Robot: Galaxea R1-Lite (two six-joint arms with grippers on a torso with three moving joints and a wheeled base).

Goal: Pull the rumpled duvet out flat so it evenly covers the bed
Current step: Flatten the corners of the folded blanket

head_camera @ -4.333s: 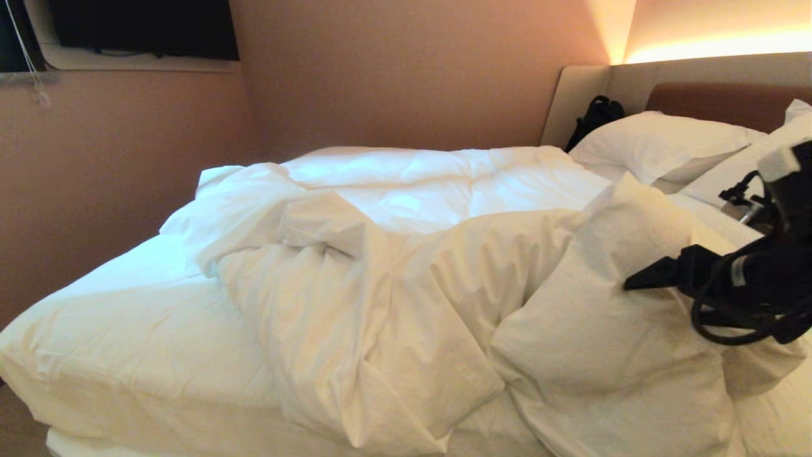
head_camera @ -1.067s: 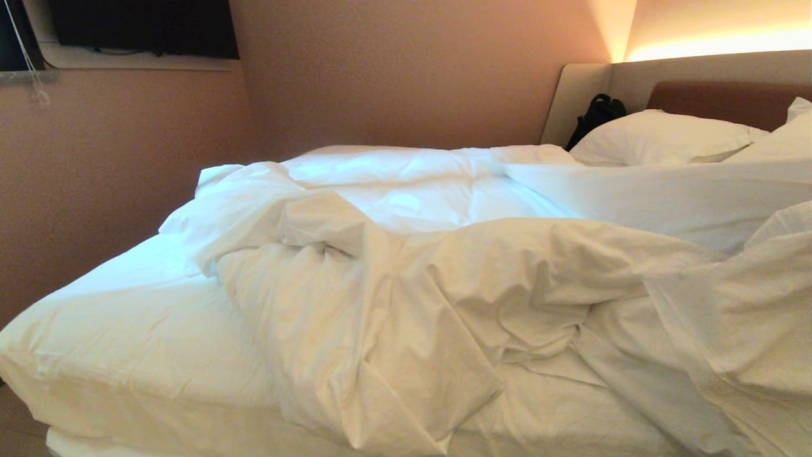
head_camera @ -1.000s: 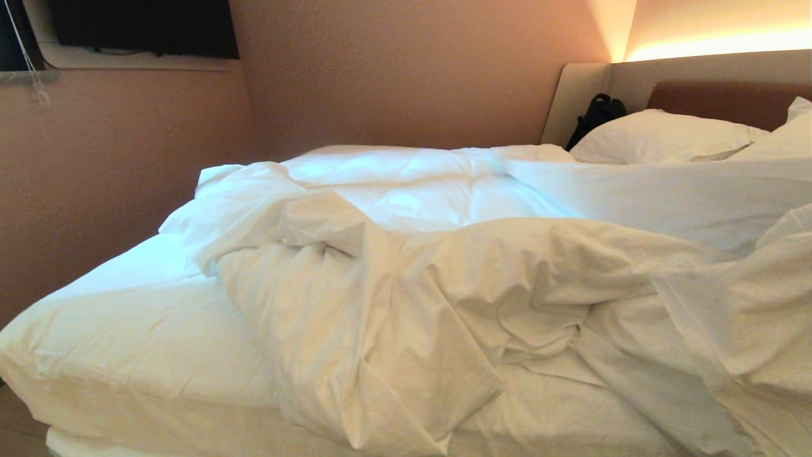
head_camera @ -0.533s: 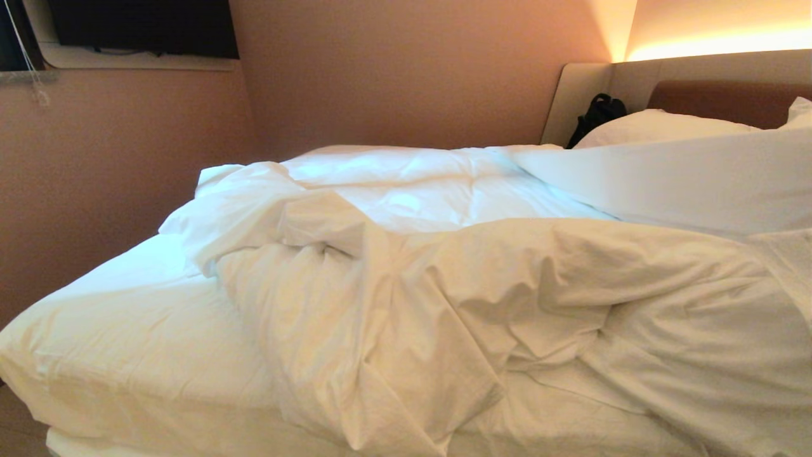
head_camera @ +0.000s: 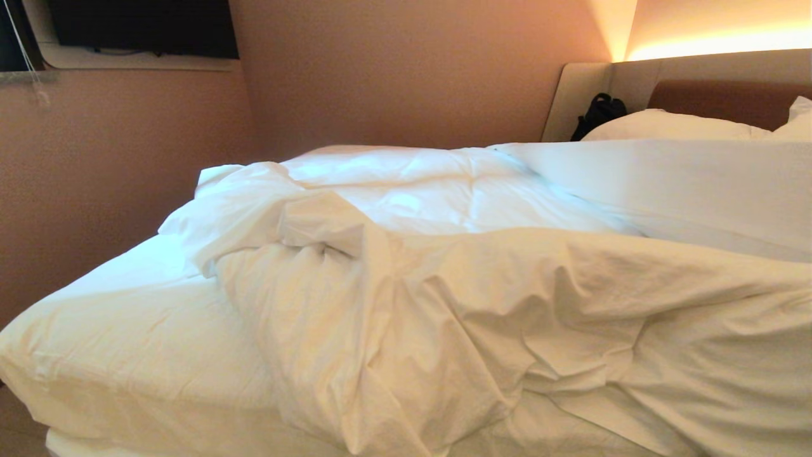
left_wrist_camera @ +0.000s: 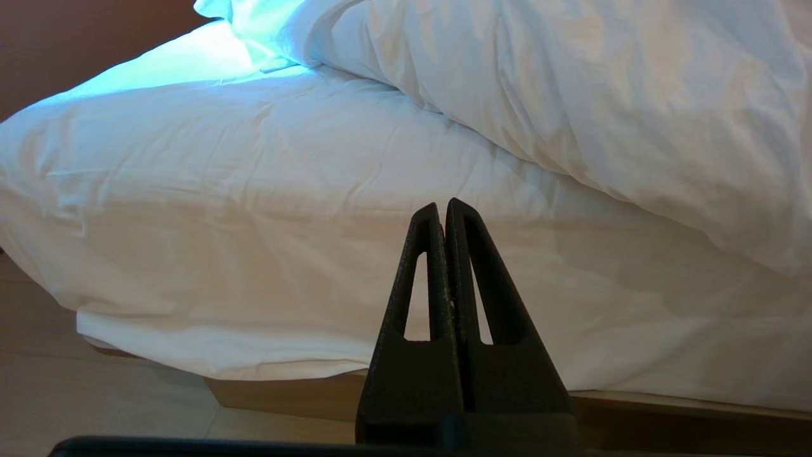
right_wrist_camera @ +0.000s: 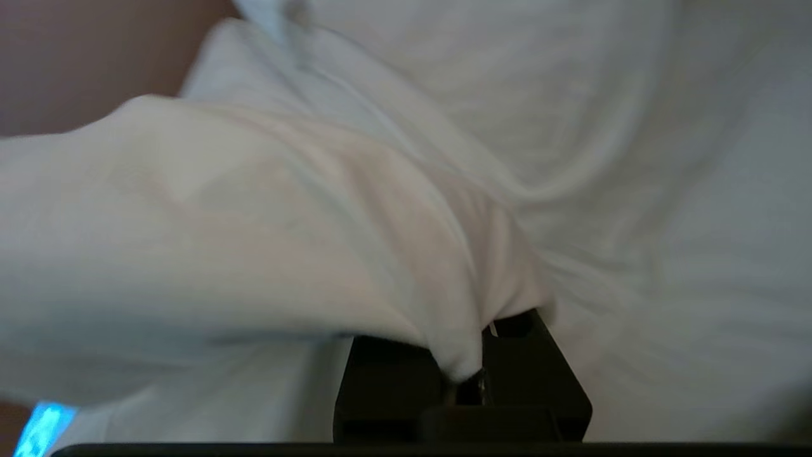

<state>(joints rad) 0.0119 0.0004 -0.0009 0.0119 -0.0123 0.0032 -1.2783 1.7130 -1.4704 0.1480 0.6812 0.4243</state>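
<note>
The white duvet (head_camera: 444,304) lies rumpled across the bed (head_camera: 127,330), bunched in a ridge at mid-left. A stretched band of it rises at the right, in front of the pillows. In the right wrist view my right gripper (right_wrist_camera: 472,374) is shut on a fold of the duvet (right_wrist_camera: 254,222), which drapes over its fingers and hides their tips. This gripper is outside the head view. My left gripper (left_wrist_camera: 444,206) is shut and empty, parked low beside the mattress side (left_wrist_camera: 254,222), under the duvet's overhanging edge (left_wrist_camera: 602,95).
Two white pillows (head_camera: 666,127) lean on the padded headboard (head_camera: 729,101), with a black bag (head_camera: 596,114) in the corner. A wall runs along the bed's far side, with a dark screen (head_camera: 139,25) up left. Bare floor (left_wrist_camera: 95,393) lies beside the box base (left_wrist_camera: 285,397).
The duvet's right part has been drawn up and toward the headboard. Its crumpled folds at the right have spread smoother, and the raised band now hides more of the pillows. The left arm stayed still.
</note>
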